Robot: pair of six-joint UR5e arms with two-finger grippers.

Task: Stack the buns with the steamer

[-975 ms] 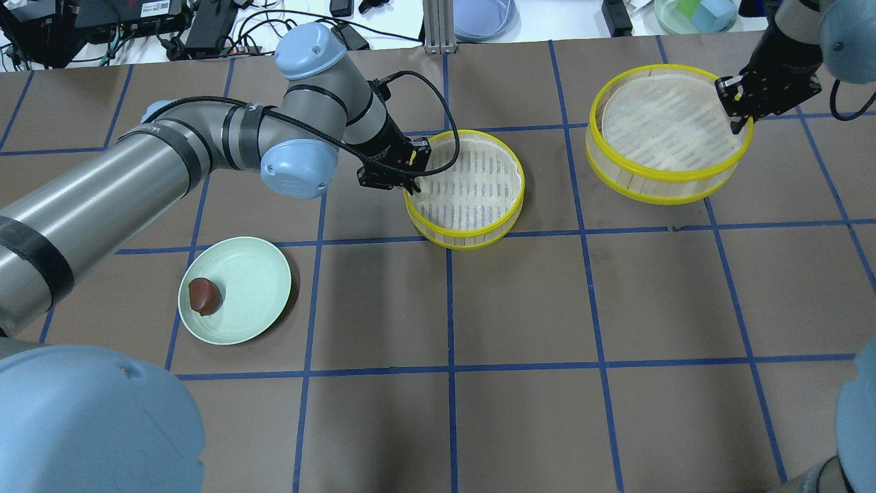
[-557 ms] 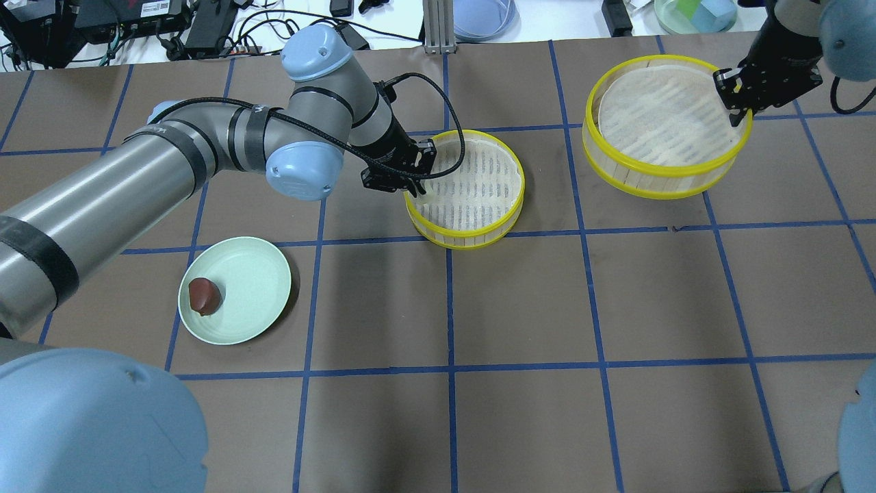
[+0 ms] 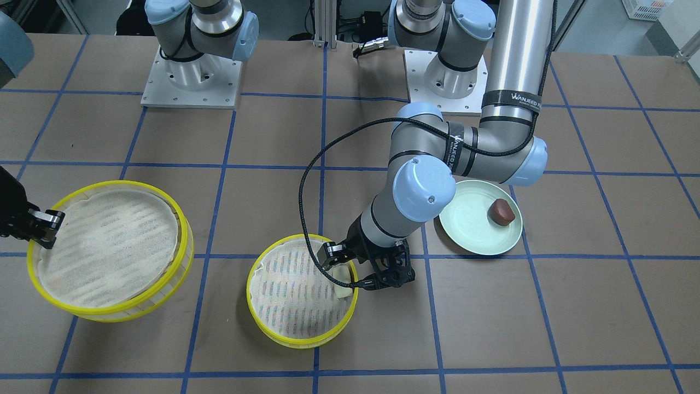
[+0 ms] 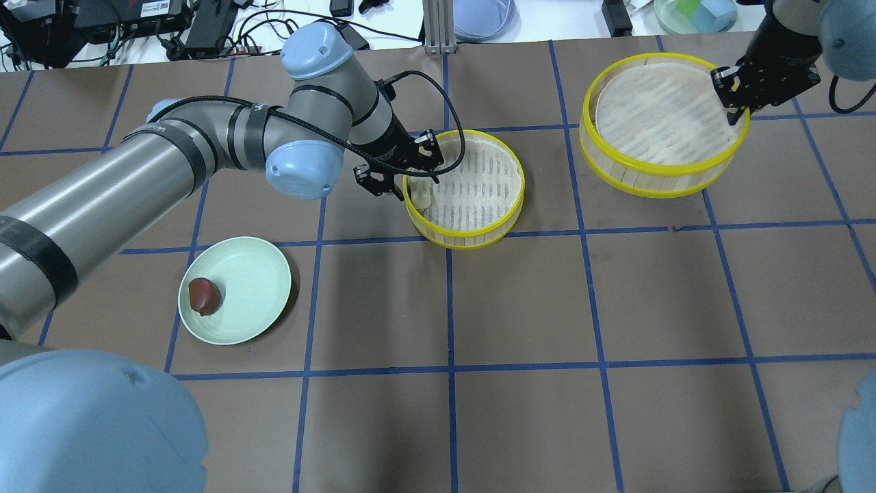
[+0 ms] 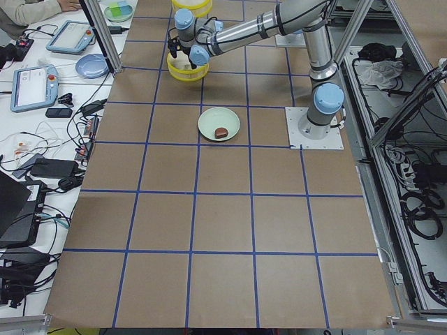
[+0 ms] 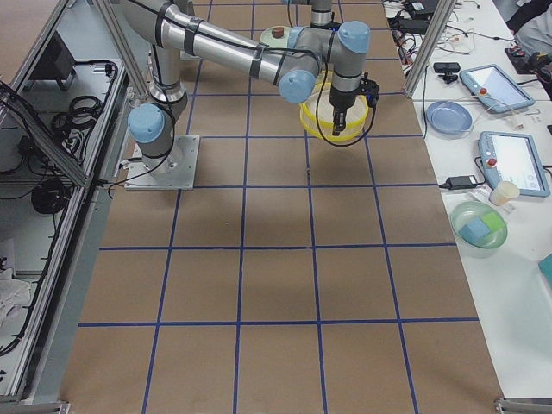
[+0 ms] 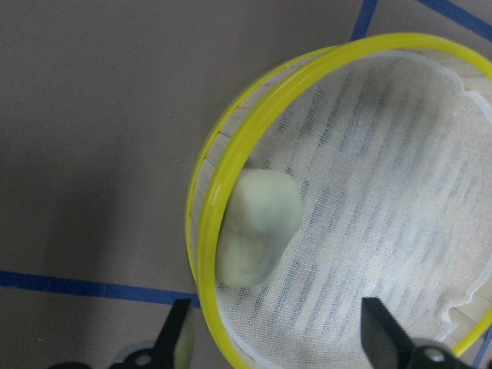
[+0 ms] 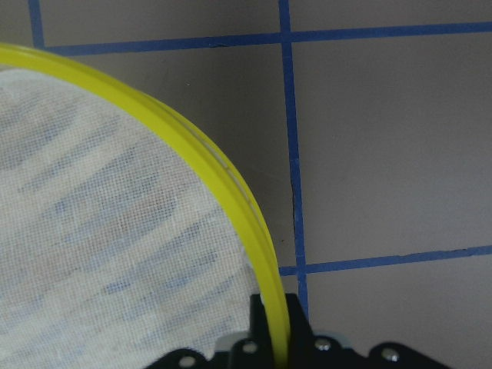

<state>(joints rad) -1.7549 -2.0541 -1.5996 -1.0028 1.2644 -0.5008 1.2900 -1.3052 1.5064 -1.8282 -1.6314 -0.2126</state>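
My left gripper (image 4: 404, 181) is open over the left rim of the near steamer tray (image 4: 479, 185), one finger outside the rim and one inside. The cream-white bun (image 4: 421, 196) lies free on the mesh against that rim. It also shows in the left wrist view (image 7: 257, 227) and the front view (image 3: 344, 290). My right gripper (image 4: 733, 113) is shut on the yellow rim of the second steamer tray (image 4: 657, 103) and holds it slightly tilted above the table. The reddish-brown bun (image 4: 203, 296) sits on the mint-green plate (image 4: 253, 287).
Cables, tablets and bowls lie on the white bench beyond the table's far edge (image 4: 479, 17). My left arm (image 4: 205, 157) stretches across the left half of the table above the plate. Blue tape lines grid the brown table top.
My left gripper has opened and let go of the cream bun, which now lies in the near tray. My right gripper has raised the second tray a little.
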